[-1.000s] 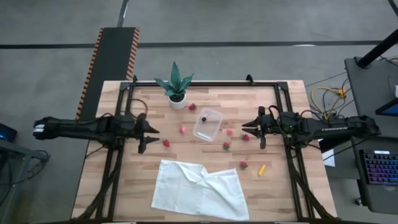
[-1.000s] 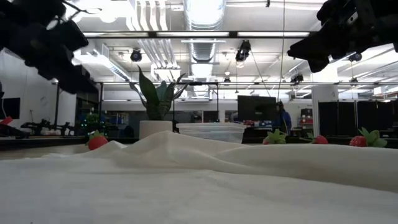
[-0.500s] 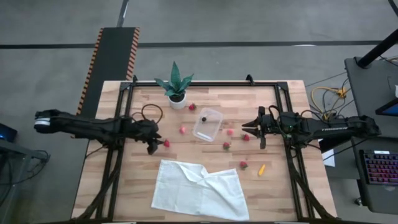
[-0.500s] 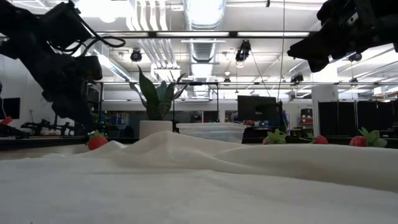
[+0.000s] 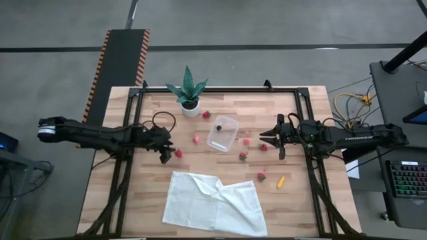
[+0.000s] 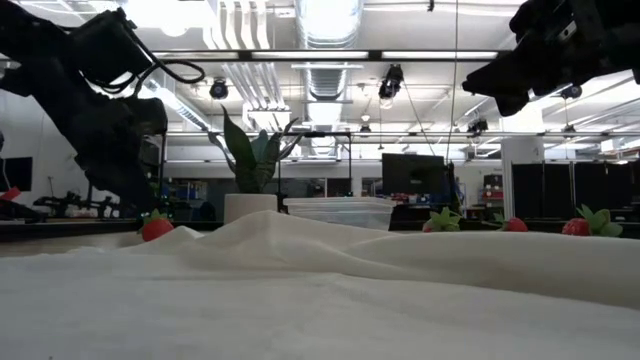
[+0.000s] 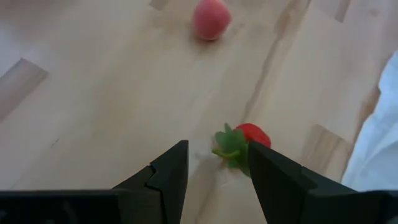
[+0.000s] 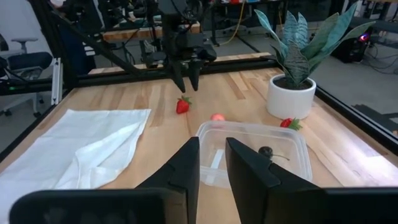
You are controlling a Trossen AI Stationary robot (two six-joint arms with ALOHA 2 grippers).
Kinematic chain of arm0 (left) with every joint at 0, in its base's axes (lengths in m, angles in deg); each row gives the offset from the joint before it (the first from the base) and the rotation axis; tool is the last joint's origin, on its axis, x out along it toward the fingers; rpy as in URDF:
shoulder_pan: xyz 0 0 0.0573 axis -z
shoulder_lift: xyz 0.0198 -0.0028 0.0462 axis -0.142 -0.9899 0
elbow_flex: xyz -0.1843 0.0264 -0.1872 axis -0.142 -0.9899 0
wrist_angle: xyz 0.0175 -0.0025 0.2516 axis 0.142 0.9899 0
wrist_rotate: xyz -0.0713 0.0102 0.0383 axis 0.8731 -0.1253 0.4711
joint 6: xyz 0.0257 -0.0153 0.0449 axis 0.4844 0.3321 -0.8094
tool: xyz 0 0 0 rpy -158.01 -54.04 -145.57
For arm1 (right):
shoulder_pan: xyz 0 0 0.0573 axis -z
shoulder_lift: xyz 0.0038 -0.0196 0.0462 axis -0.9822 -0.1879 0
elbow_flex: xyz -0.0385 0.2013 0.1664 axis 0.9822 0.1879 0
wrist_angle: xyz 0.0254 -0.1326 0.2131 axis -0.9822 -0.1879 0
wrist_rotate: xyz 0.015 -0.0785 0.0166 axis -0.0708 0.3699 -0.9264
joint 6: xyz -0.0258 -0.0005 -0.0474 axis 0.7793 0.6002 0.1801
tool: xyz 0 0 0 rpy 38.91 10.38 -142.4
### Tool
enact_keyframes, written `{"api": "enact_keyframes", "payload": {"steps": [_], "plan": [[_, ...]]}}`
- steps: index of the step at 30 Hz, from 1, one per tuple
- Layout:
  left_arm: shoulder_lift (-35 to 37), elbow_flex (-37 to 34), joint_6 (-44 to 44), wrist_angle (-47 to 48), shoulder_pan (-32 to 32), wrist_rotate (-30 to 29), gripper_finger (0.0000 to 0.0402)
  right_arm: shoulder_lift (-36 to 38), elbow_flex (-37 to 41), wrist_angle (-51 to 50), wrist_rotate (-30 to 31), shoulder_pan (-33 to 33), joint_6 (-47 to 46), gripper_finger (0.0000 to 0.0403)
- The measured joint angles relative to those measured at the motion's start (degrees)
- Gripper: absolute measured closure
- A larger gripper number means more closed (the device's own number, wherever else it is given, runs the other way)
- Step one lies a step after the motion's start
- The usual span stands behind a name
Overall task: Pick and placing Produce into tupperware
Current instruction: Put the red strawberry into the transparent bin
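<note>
Just above a red strawberry on the wooden table, the left gripper hangs with fingers apart, holding nothing. Across the clear tupperware, which holds one dark berry, the right gripper waits, fingers slightly parted and empty.

Dark jointed arms, looped black cables

White cloth fills the foreground. The left pincer hangs just above a strawberry. A clear container sits beyond, beside a potted plant.
</note>
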Motion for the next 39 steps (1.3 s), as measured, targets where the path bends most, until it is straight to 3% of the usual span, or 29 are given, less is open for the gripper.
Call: {"api": "enact_keyframes", "payload": {"steps": [39], "plan": [[-9.4, -0.1, 0.6, -6.2, -0.5, 0.6, 0.0250, 0.0, 0.0, -1.6, 0.0, 0.0, 0.4, 0.0334]]}}
